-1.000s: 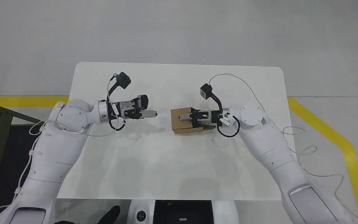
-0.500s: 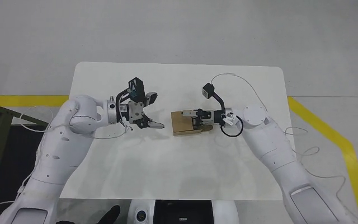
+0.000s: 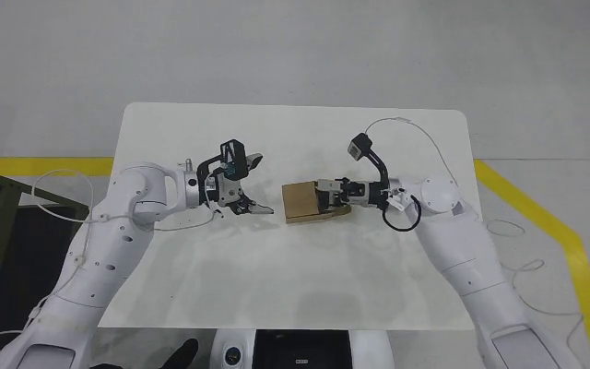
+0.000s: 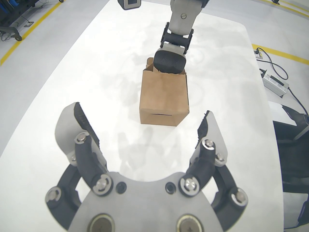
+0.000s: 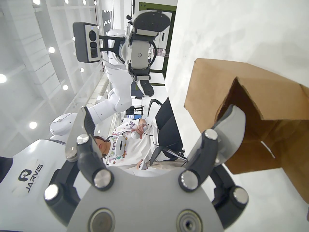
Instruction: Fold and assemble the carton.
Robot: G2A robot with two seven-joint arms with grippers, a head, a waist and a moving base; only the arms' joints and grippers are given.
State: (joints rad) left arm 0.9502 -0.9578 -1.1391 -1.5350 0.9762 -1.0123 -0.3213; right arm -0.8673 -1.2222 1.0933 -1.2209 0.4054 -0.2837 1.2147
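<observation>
- The small brown cardboard carton (image 3: 300,201) is seen lying on its side near the middle of the white table (image 3: 184,277), between the two arms. It has barely shifted over the last second.
- The left gripper (image 3: 257,184) has been rolled about its wrist and kept open. A second ago its fingers were already spread wide and pointed at the carton. Now they are still spread wide, just short of the closed end and not touching it.
- In the left wrist view the closed end, with a tuck slit across it, is squarely faced and framed between the spread fingers.
- The right gripper (image 5: 158,109) has been drawn back a little with its arm but is kept at the carton's far, unclosed end. It is now released, with one finger tucked inside the opening and the other held clear above the top panel.
- Whether the inner finger is pressed against a wall cannot be made out; light contact at most is likely.
- Nothing is grasped by either gripper.
- Judged meaning: one end is taken as done, and the far end's flaps are not yet folded shut. The left gripper appears to have been readied to brace the closed end while the flaps are worked by the right.
- Risk noted: the light carton could be slid across the table if pushed before being braced.
</observation>
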